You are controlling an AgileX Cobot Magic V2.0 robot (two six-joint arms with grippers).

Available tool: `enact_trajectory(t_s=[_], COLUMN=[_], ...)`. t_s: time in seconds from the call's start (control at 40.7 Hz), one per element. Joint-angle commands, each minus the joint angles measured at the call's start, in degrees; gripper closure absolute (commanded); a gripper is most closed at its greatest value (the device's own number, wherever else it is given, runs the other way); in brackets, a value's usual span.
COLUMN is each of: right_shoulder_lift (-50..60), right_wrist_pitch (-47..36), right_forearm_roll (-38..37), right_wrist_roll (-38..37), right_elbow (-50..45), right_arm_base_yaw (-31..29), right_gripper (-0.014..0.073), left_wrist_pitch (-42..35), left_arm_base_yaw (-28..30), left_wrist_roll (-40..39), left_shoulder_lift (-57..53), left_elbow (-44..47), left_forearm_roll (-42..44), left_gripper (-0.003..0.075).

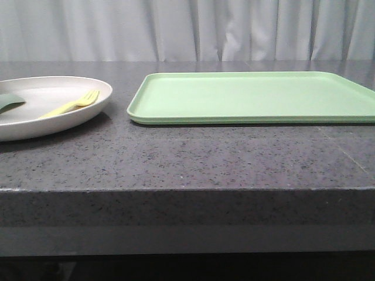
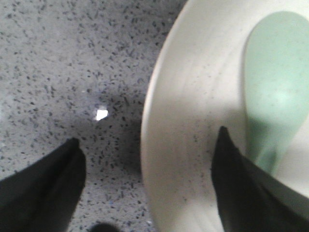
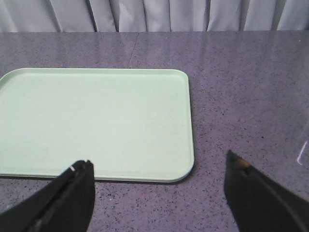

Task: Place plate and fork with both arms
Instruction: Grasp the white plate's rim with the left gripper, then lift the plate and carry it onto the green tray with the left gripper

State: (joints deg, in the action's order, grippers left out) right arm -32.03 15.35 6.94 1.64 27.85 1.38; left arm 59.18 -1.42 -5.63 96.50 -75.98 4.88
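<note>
The plate [image 1: 53,105] sits on the worktop [image 1: 187,158] at the robot's left, w/ the fork [image 1: 70,105] lying inside it, tines toward the tray [image 1: 252,96], and a teal utensil [image 1: 9,102] beside the fork at the plate's far-left part. The tray lies just beside the plate, to its right, not touching.

Left gripper [image 2: 147,145]: fingers spread wide, straddling the plate's rim – one finger over bare worktop, the other over the plate's inside, next to the teal utensil. Nothing pinched yet. Right gripper [image 3: 157,169]: fingers spread too, holding nothing, hovering near the tray's near right corner.

Step in hand looks like the rim grasp by the left arm. To do it well: drop until the outer finger gets under the rim, close squarely on the lip, keep the inner finger clear of the teal utensil, then lift level so the fork doesn't slide.

Room: the tray is bare, raised edge all round, so the plate must clear that lip. Worktop's front edge is near; plenty of open worktop right of the tray.
</note>
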Motion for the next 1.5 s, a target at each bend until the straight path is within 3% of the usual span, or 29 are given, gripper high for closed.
enact_trajectory(t_s=[0.0, 0.27, 0.467, 0.59, 0.836, 0.983, 1.204, 1.475], right_shoulder_lift=[-0.4, -0.4, -0.4, -0.4, -0.4, -0.4, -0.4, -0.4], right_wrist_pitch=[-5.03, -5.03, -5.03, -5.03, -5.03, -5.03, -5.03, -5.03], right_forearm_roll=[0.0, 0.0, 0.0, 0.0, 0.0, 0.0, 0.0, 0.0], right_wrist_roll=[0.27, 0.27, 0.27, 0.27, 0.27, 0.27, 0.27, 0.27], right_elbow=[2.24, 2.24, 2.24, 2.24, 2.24, 2.24, 2.24, 2.24], right_arm_base_yaw=[0.08, 0.08, 0.08, 0.08, 0.08, 0.08, 0.08, 0.08], right_gripper=[0.0014, 0.0014, 0.0014, 0.0014, 0.0014, 0.0014, 0.0014, 0.0014], left_wrist_pitch=[-1.71, -3.01, -3.14, -3.91, -5.47, -5.47, -11.13, -12.05], left_arm_base_yaw=[-0.03, -0.03, 0.46, 3.17, 11.01, 12.04, 3.93, -10.13], left_wrist_roll=[-0.76, -0.76, -0.76, 1.07, 13.38, 18.11, 18.98, 12.92], left_shoulder_lift=[-1.64, -1.64, -2.73, -4.54, -7.2, -7.25, -6.06, 4.54], left_elbow=[-1.35, -1.35, -1.35, -1.35, -1.35, -1.35, -3.57, -17.98], left_forearm_roll=[-1.2, -2.16, -2.38, -7.4, -31.02, -43.3, -45.21, -45.12], left_gripper=[0.0339, 0.0738, 0.0738, 0.0737, 0.0738, 0.0738, 0.0738, 0.0738])
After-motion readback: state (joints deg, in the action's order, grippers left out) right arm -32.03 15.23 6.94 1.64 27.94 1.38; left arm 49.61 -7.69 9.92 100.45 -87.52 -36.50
